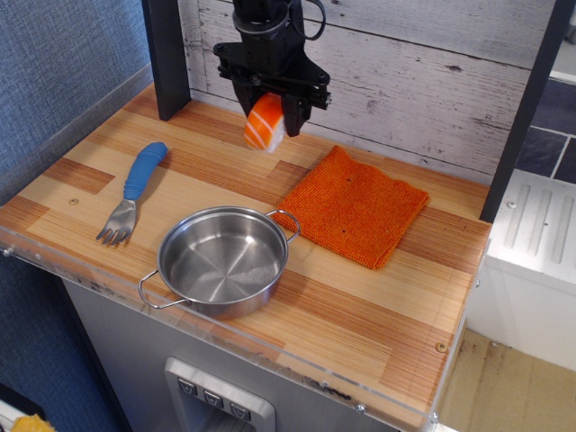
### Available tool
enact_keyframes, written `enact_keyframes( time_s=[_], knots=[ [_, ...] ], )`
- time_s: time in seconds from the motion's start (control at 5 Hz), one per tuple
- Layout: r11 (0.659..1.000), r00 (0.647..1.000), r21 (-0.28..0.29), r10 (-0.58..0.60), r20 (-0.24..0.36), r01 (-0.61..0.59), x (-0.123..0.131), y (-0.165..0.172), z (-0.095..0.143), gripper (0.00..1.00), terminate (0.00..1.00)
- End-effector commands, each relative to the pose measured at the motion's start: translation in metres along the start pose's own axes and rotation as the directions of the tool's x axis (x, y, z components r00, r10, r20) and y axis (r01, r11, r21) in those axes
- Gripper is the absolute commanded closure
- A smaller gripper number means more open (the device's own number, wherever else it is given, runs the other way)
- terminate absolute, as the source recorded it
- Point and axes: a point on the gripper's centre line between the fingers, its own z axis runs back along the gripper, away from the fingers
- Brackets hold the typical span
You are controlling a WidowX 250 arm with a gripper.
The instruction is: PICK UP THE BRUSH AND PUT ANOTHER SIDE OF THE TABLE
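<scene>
The brush (265, 123) is a small rounded chunk, orange with pale stripes and white below. My gripper (268, 108) is shut on it and holds it in the air above the back middle of the wooden table (378, 315), close to the whitewashed back wall. The brush hangs left of the orange cloth and right of the dark post. The fingers clasp its upper part, but the striped top of the brush is in view.
A flat orange woven cloth (354, 206) lies right of centre. A steel pan (222, 260) with two handles stands near the front. A blue-handled fork (133, 190) lies at the left. A dark post (166, 56) stands at the back left corner.
</scene>
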Motion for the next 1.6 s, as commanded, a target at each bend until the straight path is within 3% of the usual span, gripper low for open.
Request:
enact_keyframes(
  time_s=[0.0, 0.6, 0.8, 1.0, 1.4],
  knots=[
    [0.999, 0.999, 0.036, 0.032, -0.025, -0.031, -0.014, 0.015, -0.008, 1.0, 0.0],
    [0.997, 0.997, 0.068, 0.038, -0.073, -0.033, -0.014, 0.018, -0.029, 1.0, 0.0],
    [0.992, 0.998, 0.121, 0.04, -0.042, -0.035, -0.013, 0.017, -0.026, 1.0, 0.0],
    [0.99, 0.996, 0.135, 0.06, -0.068, -0.05, -0.015, 0.017, -0.021, 0.0, 0.0],
    [0.989, 0.992, 0.131, 0.075, -0.103, -0.061, -0.02, 0.016, -0.025, 0.0, 0.0]
  ],
)
